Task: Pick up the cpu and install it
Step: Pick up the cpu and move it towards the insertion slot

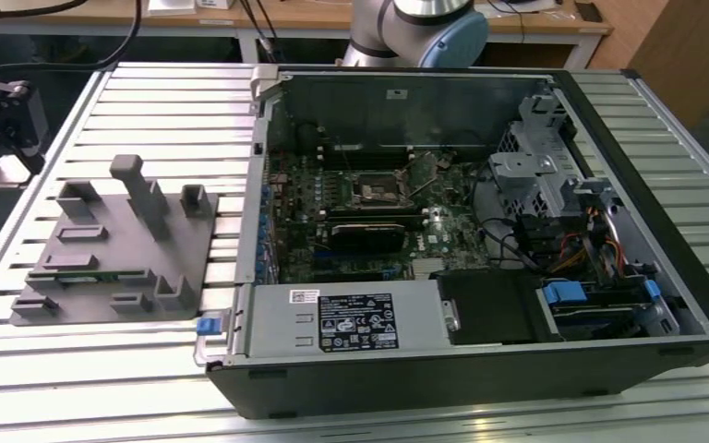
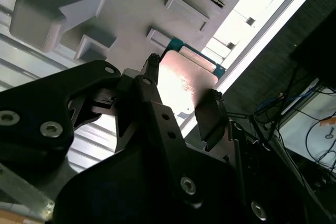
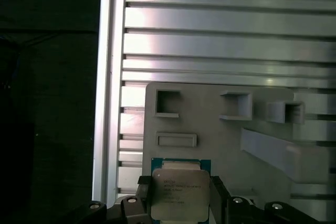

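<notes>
Quickly, exterior view: open computer case (image 1: 453, 383) on slatted tabletop (image 1: 108, 369), grey fixture (image 1: 121, 249) at the exterior view's left, motherboard socket (image 1: 373, 192) inside the case. Second wrist view: end effector (image 2: 184, 80) clenched on cpu (image 2: 185, 74) by opposite edges, fixture behind it. First wrist view: cpu between black fingers (image 3: 143, 193), overlapping fixture's edge.

The arm (image 1: 419, 26) is grey with a blue cap on its round joint, and it shows at the top of the exterior view. In both wrist views the black tool (image 2: 184, 83) points down. Its two fingers (image 3: 143, 195) squeeze the cpu (image 3: 181, 198) from two opposite sides and hold it tight.
</notes>
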